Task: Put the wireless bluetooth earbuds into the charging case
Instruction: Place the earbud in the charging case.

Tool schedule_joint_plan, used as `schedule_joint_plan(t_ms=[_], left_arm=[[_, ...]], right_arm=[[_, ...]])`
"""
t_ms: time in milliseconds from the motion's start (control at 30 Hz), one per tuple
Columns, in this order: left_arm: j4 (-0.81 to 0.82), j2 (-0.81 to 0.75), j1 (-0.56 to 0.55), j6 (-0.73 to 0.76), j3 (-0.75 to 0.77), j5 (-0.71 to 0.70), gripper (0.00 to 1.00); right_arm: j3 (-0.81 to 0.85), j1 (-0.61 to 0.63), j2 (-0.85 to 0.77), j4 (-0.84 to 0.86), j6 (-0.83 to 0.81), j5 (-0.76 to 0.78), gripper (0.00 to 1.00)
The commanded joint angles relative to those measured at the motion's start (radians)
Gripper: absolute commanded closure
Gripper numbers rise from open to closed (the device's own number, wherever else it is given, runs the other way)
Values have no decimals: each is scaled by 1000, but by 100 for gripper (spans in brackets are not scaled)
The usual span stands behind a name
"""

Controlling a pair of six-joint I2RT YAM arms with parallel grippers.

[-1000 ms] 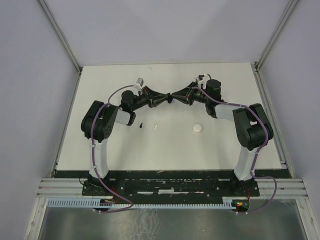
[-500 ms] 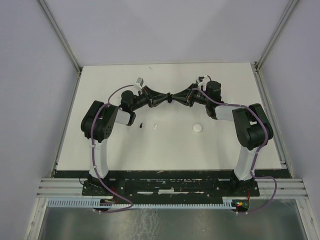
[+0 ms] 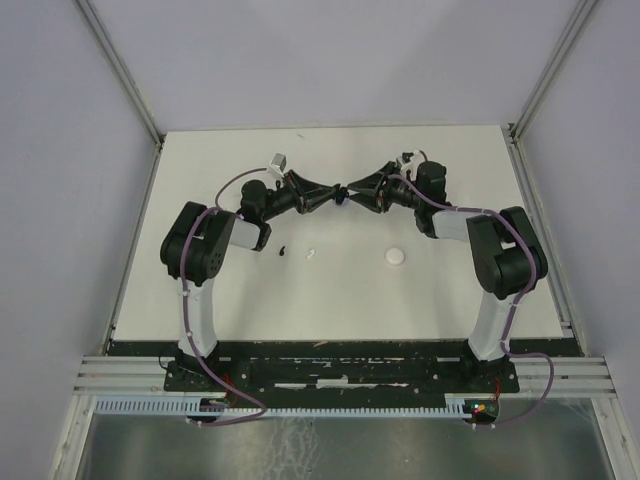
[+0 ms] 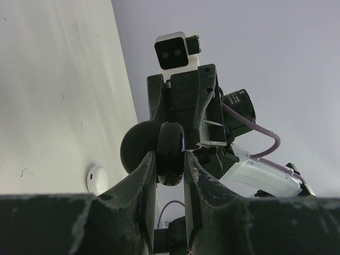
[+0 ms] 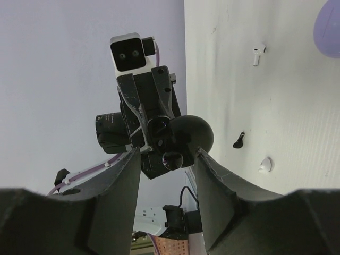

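My left gripper [image 3: 333, 196] is shut on a black charging case [image 4: 170, 150], held in the air above the far middle of the table, its round lid [image 4: 137, 147] swung open. My right gripper [image 3: 358, 190] faces it, open, jaws wide apart just short of the case [image 5: 187, 133]. A small glossy black bud [image 5: 172, 158] sits at the case's open face, clear of both right fingers. Loose on the table lie a black earbud [image 3: 284, 250], also in the right wrist view [image 5: 239, 140], and a white earbud [image 3: 311, 253]. A white stemmed earbud [image 5: 258, 53] lies farther off.
A white round disc [image 3: 397, 257] lies on the table right of centre and shows in the left wrist view [image 4: 97, 179]. A lilac disc [image 5: 329, 26] is at the right wrist view's top right edge. Frame posts and grey walls border the white table [image 3: 450, 290].
The right wrist has turned and drawn slightly back from the case, leaving a small gap between the grippers. The left arm and the things on the table have not moved.
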Motion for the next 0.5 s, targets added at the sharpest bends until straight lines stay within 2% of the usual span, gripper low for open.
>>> schedule_joint_plan(t_ms=[0, 100, 167, 200, 300, 400, 467], left_arm=[[61, -58, 2, -19, 2, 12, 97], [62, -59, 2, -22, -1, 7, 97], [53, -69, 4, -20, -12, -6, 97], [44, -75, 2, -16, -18, -15, 97], [3, -95, 3, 13, -30, -46, 97], [-24, -108, 3, 27, -33, -74, 97], [-47, -114, 1, 35, -28, -88, 97]], right_arm=[[-19, -28, -25, 77, -6, -18, 46], [-27, -46, -53, 39, -44, -17, 45], [-26, -51, -95, -103, -154, 8, 45], [-16, -50, -124, -226, -241, 35, 44], [13, -29, -244, -583, -522, 203, 40], [42, 11, -337, -803, -703, 397, 34], [86, 56, -361, -930, -799, 543, 25]])
